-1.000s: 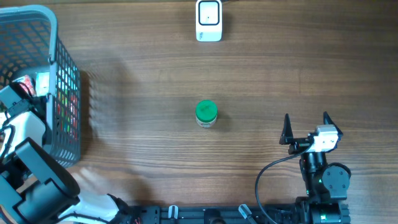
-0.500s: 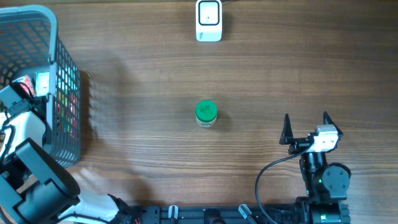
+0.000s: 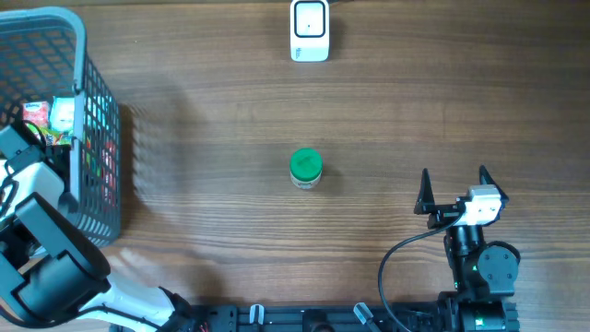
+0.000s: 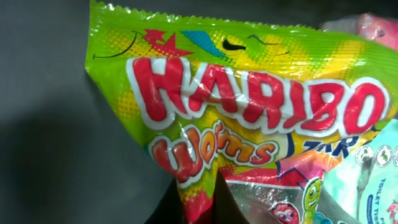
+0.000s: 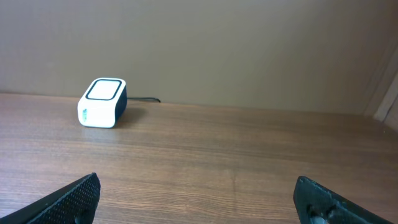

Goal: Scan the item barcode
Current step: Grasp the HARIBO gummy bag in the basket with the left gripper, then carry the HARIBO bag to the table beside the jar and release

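The left pincer (image 4: pixel 200 200) was closed on an edge of a green-and-yellow Haribo sweet bag (image 4: pixel 249 106), within the grey mesh basket (image 3: pixel 100 157) at the table's left edge, presumably so that it could be lifted out. The right pincer (image 3: pixel 454 189) was parked open and empty near the near-right corner, facing the white box scanner (image 3: pixel 310 29) at the far edge.

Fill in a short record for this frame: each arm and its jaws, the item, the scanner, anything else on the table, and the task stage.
left gripper: down in the basket, jaws shut on the Haribo bag
right gripper: jaws open, holding nothing, at the near right of the table
scanner: far edge, nothing near it
green-lidded jar: upright mid-table, apart from both arms
stage: item gripped, not yet scanned
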Available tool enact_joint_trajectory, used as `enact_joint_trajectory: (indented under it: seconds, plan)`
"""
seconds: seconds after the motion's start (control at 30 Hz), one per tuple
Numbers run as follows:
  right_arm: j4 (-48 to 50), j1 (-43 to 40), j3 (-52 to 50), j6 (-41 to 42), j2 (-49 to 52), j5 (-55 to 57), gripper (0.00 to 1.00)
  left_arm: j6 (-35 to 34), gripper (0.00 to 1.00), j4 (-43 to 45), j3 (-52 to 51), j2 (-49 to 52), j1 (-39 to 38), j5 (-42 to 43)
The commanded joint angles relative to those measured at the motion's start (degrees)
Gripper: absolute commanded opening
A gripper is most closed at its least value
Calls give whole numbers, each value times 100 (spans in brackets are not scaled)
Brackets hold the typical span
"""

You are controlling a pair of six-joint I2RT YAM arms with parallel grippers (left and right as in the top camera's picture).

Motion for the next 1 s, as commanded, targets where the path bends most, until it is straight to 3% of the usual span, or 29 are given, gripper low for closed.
enact_joint_trajectory:
  seconds: [0.0, 0.2, 0.43, 0.53, 0.8, 0.97]
  plan:
    - [15, 22, -4, -76, 2, -68, 100, 142, 4, -1403, -330, 208, -195, 1473]
    - [15, 22, -4, -79, 2, -68, 100, 144, 4, -2734, 457, -1932, -197, 1473]
    - [15, 22, -4, -79, 2, -68, 100, 138, 4, -2929, 767, -4295, -197, 1471]
    - [15, 22, -4, -81, 2, -68, 100, 142, 4, -2997, 767, -4645, -197, 1325]
    - [15, 22, -4, -76, 2, -68, 100, 273, 4, -3062, 776, -4234, -197, 994]
    - [15, 22, -4, -76, 2, -68, 100, 271, 4, -2931, 1364, -4568, -197, 997]
